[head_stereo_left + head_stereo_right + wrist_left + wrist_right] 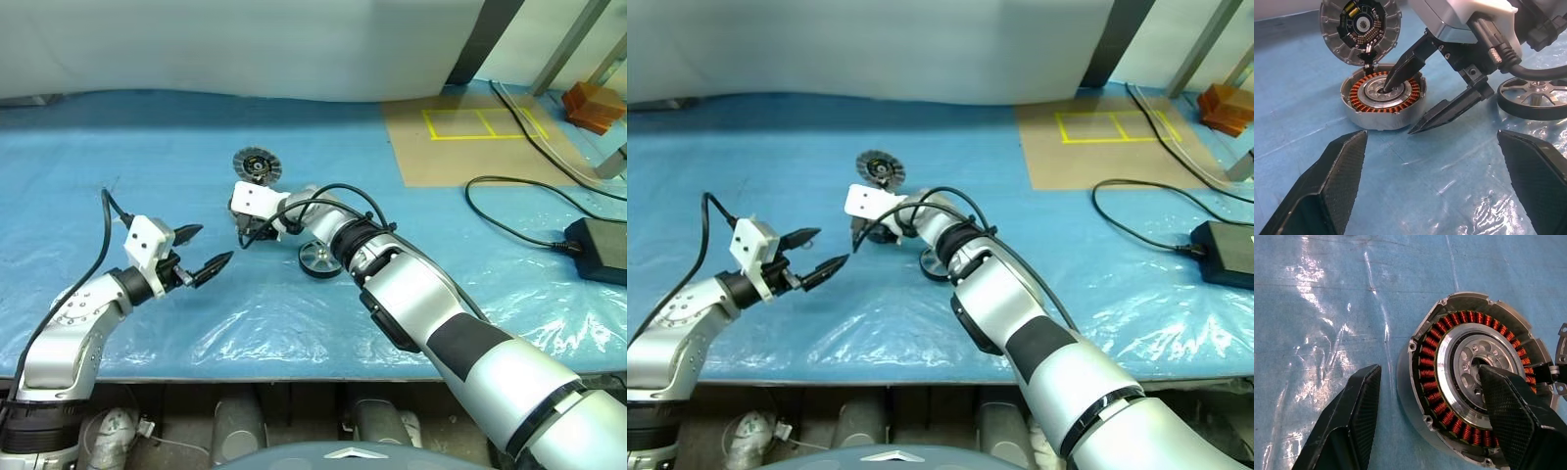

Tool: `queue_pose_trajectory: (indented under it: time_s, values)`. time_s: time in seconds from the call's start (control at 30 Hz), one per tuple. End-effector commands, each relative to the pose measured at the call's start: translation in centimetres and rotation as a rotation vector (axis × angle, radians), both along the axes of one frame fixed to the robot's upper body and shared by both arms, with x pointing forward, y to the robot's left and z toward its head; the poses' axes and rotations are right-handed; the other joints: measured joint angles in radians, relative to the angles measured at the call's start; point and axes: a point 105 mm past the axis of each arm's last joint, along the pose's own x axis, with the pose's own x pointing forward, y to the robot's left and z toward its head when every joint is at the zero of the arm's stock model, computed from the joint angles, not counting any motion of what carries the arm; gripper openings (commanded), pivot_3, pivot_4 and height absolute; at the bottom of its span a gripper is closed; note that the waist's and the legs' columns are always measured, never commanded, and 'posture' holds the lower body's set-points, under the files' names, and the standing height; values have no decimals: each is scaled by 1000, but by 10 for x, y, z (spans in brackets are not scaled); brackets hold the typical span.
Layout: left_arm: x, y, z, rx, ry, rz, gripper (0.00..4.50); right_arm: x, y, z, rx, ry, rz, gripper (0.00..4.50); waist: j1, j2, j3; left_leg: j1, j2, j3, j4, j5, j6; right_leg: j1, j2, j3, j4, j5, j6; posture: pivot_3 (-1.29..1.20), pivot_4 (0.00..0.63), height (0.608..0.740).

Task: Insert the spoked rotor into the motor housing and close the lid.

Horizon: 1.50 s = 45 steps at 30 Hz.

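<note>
The motor housing (1382,96), a silver cup with copper windings, sits on the blue sheet. Its lid (1360,29) stands tipped open at the housing's far rim, its dark circuit side showing. The lid (257,164) also appears just beyond my right hand. The spoked rotor (319,259) lies flat on the sheet beside my right wrist, touched by nothing. My right gripper (1398,111) is open and straddles the housing wall: one finger (1508,416) reaches into the pale hub, the other finger (1352,421) is outside the cup. My left gripper (216,245) hovers open and empty to the left of the housing.
A black power brick (598,250) with its cable lies at the right. A brown board with yellow tape (470,127) is at the back right, orange blocks (593,103) beyond it. The table's front edge (245,377) runs close under both arms.
</note>
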Motion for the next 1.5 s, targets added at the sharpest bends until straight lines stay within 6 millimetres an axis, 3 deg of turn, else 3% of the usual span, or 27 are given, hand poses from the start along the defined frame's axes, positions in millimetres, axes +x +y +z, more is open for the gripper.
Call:
queue_pose_trajectory:
  time_s: [0.03, 0.1, 0.3, 0.33, 0.47, 0.6, 0.83, 1.0, 1.1, 1.33, 1.5]
  values:
    - [-3, -1, 12, -6, -47, 5, 4467, -7, 10, -1, 11, 29, 17, 3315, 0, 0, 0, 0, 0, 0, 0, 0, 0, 0, 0, 0, 0, 0, 0, 0, 150, 740]
    - [-3, -2, 11, -8, -47, 11, 4467, -9, 10, -5, -8, 45, 30, 3315, 0, 0, 0, 0, 0, 0, 0, 0, 0, 0, 0, 0, 0, 0, 0, 0, 150, 740]
    - [-2, -6, 11, -17, -52, 20, 4500, -17, 9, -17, -86, 57, 83, 1858, 0, 0, -1, 1, 0, 0, 0, 0, 0, 0, 0, 0, 0, 0, 0, 0, 150, 740]
    - [-2, -7, 11, -21, -53, 20, 4500, -18, 9, -18, -96, 57, 91, 1810, -1, 0, -1, 1, 0, 0, 0, 0, 0, 0, 0, 0, 0, 0, 0, 0, 150, 740]
    - [-1, -6, 12, -23, -56, 24, 4500, -24, 8, -20, -145, 76, 162, 1810, -2, 1, -1, 2, 0, 0, 0, 0, 0, 0, 0, 0, 1, 0, 0, 0, 150, 740]
    - [0, -3, 16, -46, -67, 32, 4500, -22, 8, -7, -127, 77, 191, 1809, -3, 2, -1, 3, 0, 1, 0, 0, 0, 0, 0, 1, 1, 0, 0, 0, 150, 740]
    - [1, -11, 23, -63, -83, -18, 4500, -40, -2, -4, -125, 323, 277, 1809, -1, 2, -1, 2, 0, 1, 0, 0, 0, 0, 0, 0, 0, 0, 0, 0, 150, 740]
    - [6, -17, 21, -70, -69, -51, 4500, -64, -17, -21, -198, 457, 332, 1809, 2, 1, -2, 2, 0, 1, 0, 0, 0, 1, 0, 0, 0, 0, -1, 0, 150, 740]
    - [10, -19, 18, -60, -57, -64, 4500, -76, -17, -25, -190, 498, 272, 1809, 2, 1, -2, 3, 0, 1, 0, 0, 0, 3, 0, 0, -1, 0, 0, 0, 150, 740]
    - [17, -21, 19, -54, -54, -92, 4500, -78, -34, -31, -240, 537, 106, 1809, 2, 2, -2, 11, -1, 1, -2, 0, 0, 8, 0, 1, 0, -1, 0, 0, 150, 740]
    - [15, -24, 18, -51, -43, -137, 4500, -73, -34, -29, -247, 459, 114, 1809, 11, 3, -4, 12, -3, 1, -2, 0, 0, 9, -3, 2, 0, -1, 1, 0, 150, 740]
